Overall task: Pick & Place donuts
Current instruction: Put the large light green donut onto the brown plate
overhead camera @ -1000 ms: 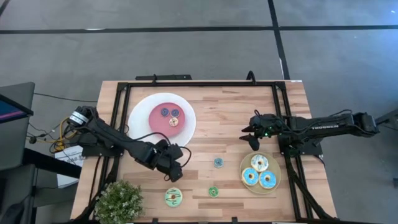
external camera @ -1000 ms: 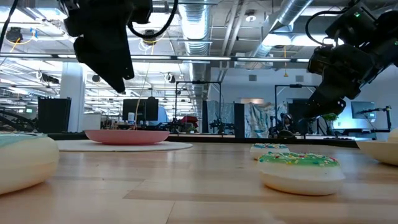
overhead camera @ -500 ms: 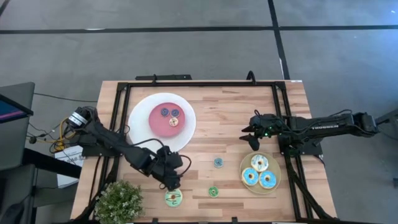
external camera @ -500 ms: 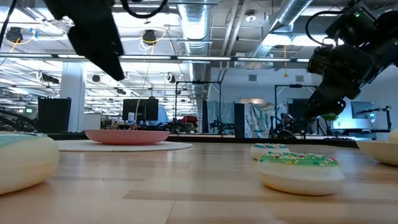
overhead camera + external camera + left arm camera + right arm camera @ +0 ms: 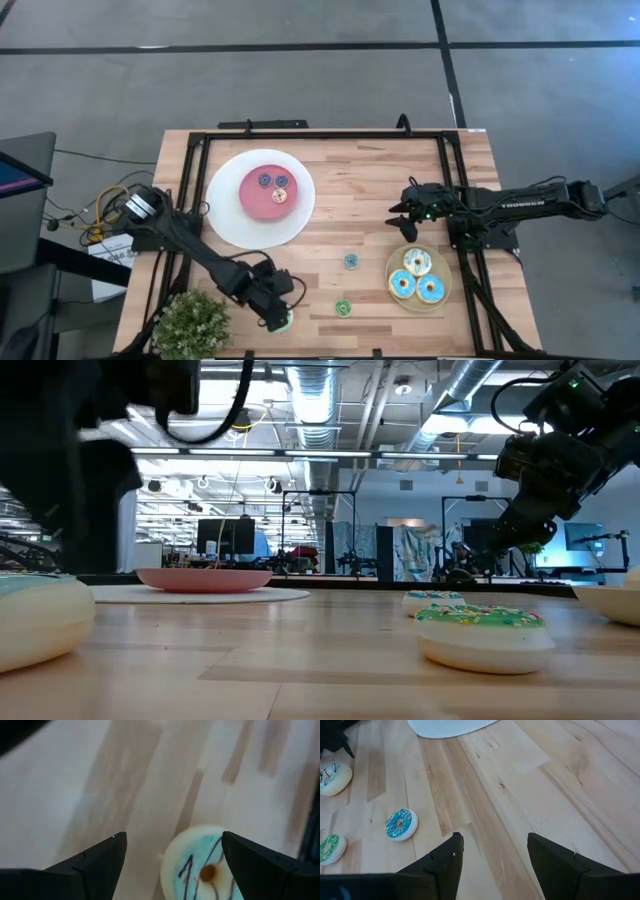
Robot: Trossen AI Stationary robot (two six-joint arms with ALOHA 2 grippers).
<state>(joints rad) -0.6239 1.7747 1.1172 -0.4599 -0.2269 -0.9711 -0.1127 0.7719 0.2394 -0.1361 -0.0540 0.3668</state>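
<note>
A pale green iced donut [image 5: 284, 321] lies flat near the table's near edge. My left gripper [image 5: 272, 314] hangs over it, open. In the left wrist view the donut [image 5: 200, 867] lies ahead between the two fingers, and I see no touch. A small teal donut [image 5: 351, 261] and a small green one [image 5: 343, 308] lie flat on the wood. Three larger donuts [image 5: 417, 263] sit on the tan plate [image 5: 443, 270]. Three small ones [image 5: 279, 196] lie on the pink-centred white plate [image 5: 225, 205]. My right gripper [image 5: 400, 222] waits open above the table's right part.
A potted plant [image 5: 190, 325] stands at the near left corner, close beside my left arm. A black frame [image 5: 300, 135] runs along the table's edges. Bare wood lies between the two plates.
My left gripper has moved toward the table's near edge and down, from beside the white plate to over the pale green donut. No donut has moved.
</note>
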